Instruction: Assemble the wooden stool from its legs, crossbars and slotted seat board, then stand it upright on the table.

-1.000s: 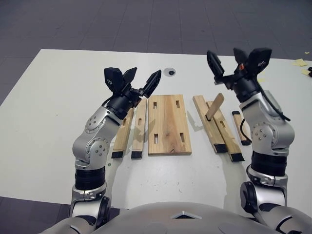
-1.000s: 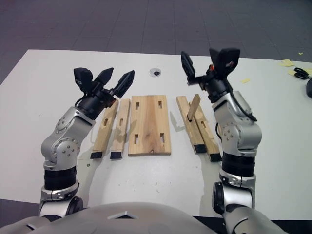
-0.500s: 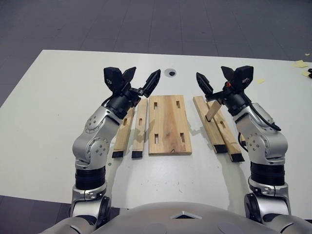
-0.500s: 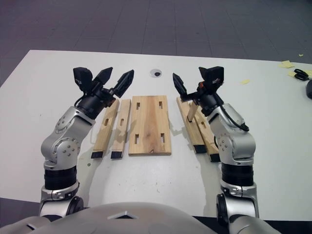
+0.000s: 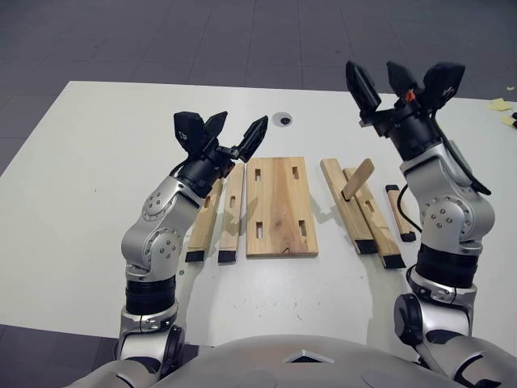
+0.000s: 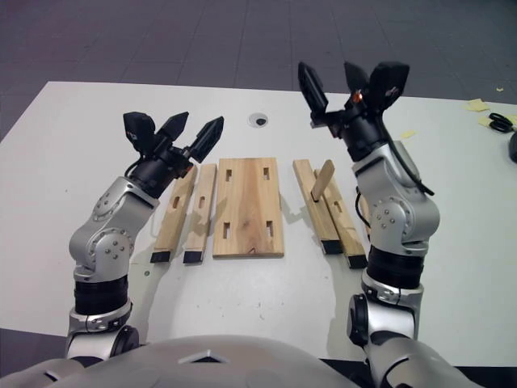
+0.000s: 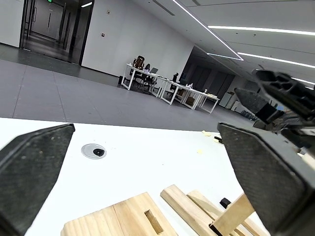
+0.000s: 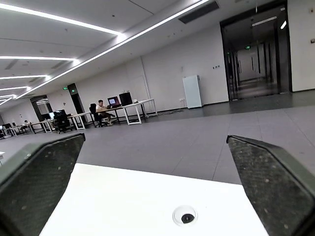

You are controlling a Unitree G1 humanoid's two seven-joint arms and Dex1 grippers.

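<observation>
The slotted seat board (image 5: 280,206) lies flat mid-table. Two legs (image 5: 218,217) lie side by side to its left, under my left gripper (image 5: 237,129), which hovers open and empty above their far ends. To the board's right lie two more legs (image 5: 360,214); a short crossbar (image 5: 356,179) stands tilted out of one of them. A small bar with black ends (image 5: 398,212) rests farther right. My right gripper (image 5: 401,81) is raised high above the crossbar, open and empty. The left wrist view has the board (image 7: 123,221) and crossbar (image 7: 231,219) between its fingers (image 7: 29,167).
A round cable hole (image 5: 282,120) sits in the white table (image 5: 89,162) beyond the board. Yellow scraps (image 5: 498,104) lie at the far right edge. Bare table surface spreads left of the legs and along the front edge.
My right gripper dipped toward the tilted crossbar half a second ago and has since risen back up and away, still open. The left arm and the wooden parts have not moved.
</observation>
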